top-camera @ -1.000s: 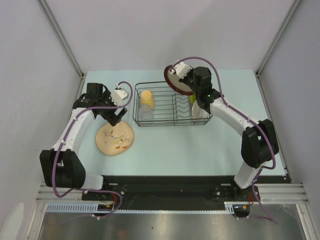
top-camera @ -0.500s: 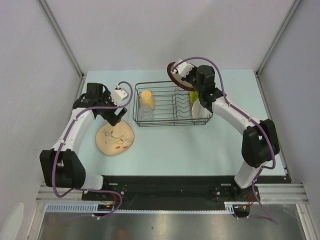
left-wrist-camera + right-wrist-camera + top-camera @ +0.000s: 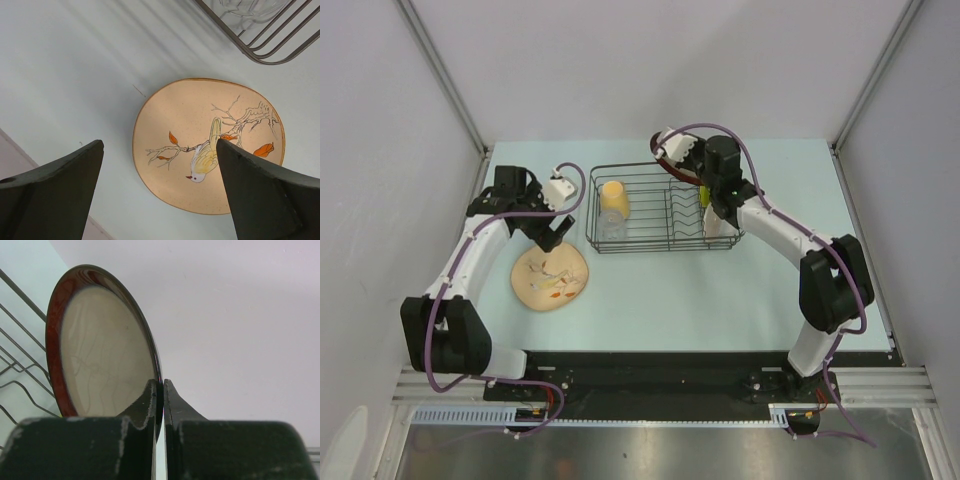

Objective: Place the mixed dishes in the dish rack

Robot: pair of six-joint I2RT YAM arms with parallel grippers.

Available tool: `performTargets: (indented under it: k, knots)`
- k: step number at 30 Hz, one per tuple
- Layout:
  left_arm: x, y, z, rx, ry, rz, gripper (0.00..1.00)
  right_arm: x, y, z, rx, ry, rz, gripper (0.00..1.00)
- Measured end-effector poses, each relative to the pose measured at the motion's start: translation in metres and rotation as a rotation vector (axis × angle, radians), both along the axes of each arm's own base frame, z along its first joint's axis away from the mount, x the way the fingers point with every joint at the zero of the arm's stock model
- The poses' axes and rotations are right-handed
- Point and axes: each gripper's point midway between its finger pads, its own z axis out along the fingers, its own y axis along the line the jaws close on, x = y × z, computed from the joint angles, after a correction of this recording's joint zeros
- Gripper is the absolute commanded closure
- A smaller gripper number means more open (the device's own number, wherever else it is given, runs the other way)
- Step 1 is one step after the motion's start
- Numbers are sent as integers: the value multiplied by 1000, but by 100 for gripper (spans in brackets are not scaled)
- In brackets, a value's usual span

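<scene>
My right gripper [image 3: 161, 385] is shut on the rim of the dark-red-rimmed cream dish [image 3: 100, 345], held on edge above the back of the dish rack [image 3: 650, 243]. From above only a sliver of that dish [image 3: 661, 153] shows beside the right gripper [image 3: 672, 150]. The pale yellow mug [image 3: 613, 195] and clear glass [image 3: 610, 228] sit in the rack's left end. A lime green bowl [image 3: 704, 194] peeks out at its right end. My left gripper [image 3: 159, 144] hangs open over the beige plate [image 3: 210, 145], which lies flat on the table [image 3: 550, 278].
Rack wires [image 3: 20, 370] run below and left of the held dish. The rack's near-left corner [image 3: 260, 45] is just beyond the beige plate. My right arm [image 3: 770, 225] crosses the rack's right end. Grey walls close in on both sides of the pale blue table [image 3: 720, 300].
My right gripper has barely moved the red-rimmed dish and turned it a little. The left arm has not moved.
</scene>
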Motion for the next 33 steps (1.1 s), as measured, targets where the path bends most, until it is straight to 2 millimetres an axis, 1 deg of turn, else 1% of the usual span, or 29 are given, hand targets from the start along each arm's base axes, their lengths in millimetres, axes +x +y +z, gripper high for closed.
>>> performTargets:
  k: [8, 11, 16, 20, 25, 30, 33]
  knots:
    - [1, 0, 1, -5, -6, 6, 0, -1, -1, -3, -28, 7, 13, 100]
    - [1, 0, 4, -5, -13, 7, 0, -4, -4, -4, -29, 15, 26, 100]
    - [0, 0, 9, -6, -30, 8, 0, -19, -13, -7, -11, 25, 26, 100]
    - [-1, 0, 9, -12, -27, 15, 0, -31, -21, -8, 7, 21, 26, 100]
    - [-2, -1, 9, -21, -17, 29, 0, -40, -31, -7, 33, 12, 17, 100]
    - [-3, -2, 10, -30, -12, 40, 0, -47, -35, -7, 46, 5, 15, 100]
    - [-4, -2, 9, -35, -8, 47, 0, -51, -34, -7, 39, 1, 27, 100]
